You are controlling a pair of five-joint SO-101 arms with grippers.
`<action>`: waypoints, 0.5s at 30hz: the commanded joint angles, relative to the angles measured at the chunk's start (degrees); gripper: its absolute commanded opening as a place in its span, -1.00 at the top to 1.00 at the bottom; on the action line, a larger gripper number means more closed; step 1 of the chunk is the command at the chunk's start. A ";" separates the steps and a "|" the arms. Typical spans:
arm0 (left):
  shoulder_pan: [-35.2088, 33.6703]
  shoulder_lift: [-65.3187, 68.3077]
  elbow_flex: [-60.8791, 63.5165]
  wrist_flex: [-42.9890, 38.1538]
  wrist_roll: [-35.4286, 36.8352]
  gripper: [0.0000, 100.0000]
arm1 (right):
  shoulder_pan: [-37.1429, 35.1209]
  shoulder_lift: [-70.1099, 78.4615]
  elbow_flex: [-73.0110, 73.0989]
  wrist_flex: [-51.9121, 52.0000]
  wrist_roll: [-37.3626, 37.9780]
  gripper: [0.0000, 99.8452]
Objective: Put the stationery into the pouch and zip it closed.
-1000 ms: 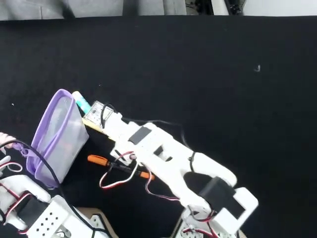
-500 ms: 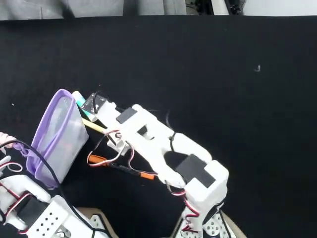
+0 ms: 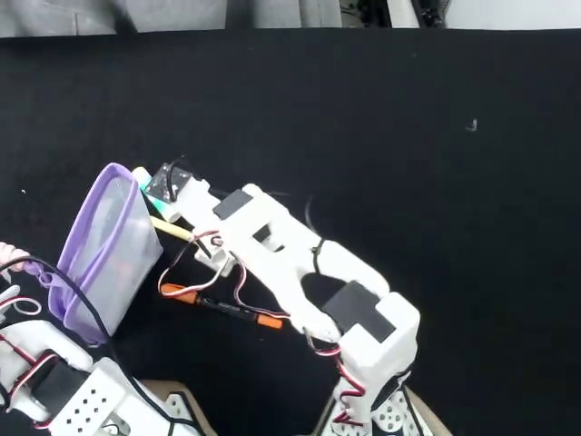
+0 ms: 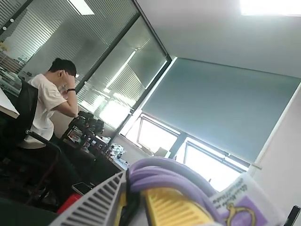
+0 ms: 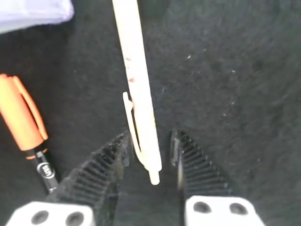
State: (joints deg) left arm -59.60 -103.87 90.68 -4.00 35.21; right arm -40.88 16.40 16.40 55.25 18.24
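Right wrist view has the right gripper [image 5: 150, 141] low on the table [image 5: 225, 70], jaws apart astride the pen's [image 5: 138, 94] clip end, placed to pinch it; a marker [image 5: 23, 117] lies alongside, and the pouch [image 3: 100, 250] stands mouth-open nearby, apparently to receive both

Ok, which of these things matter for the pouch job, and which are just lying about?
Job: pouch, cream pen inside the open right gripper, orange marker, teal-and-white item beside the pouch.
Lying about: small pale speck far across the black table.
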 commanded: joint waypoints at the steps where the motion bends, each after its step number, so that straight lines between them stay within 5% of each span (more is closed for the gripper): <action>1: 0.57 -0.44 0.04 -1.14 0.62 0.94 | 0.97 0.13 -2.68 0.44 1.23 0.73; 8: 0.57 -0.44 0.04 -1.14 0.62 0.94 | 2.46 -0.75 -3.38 2.55 1.05 0.98; 15: 0.57 -0.44 0.13 -1.14 0.62 0.94 | 9.76 -6.11 -6.37 15.12 1.32 0.97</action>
State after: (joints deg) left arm -59.60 -103.87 90.68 -4.00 35.30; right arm -34.11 15.08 13.23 66.77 19.21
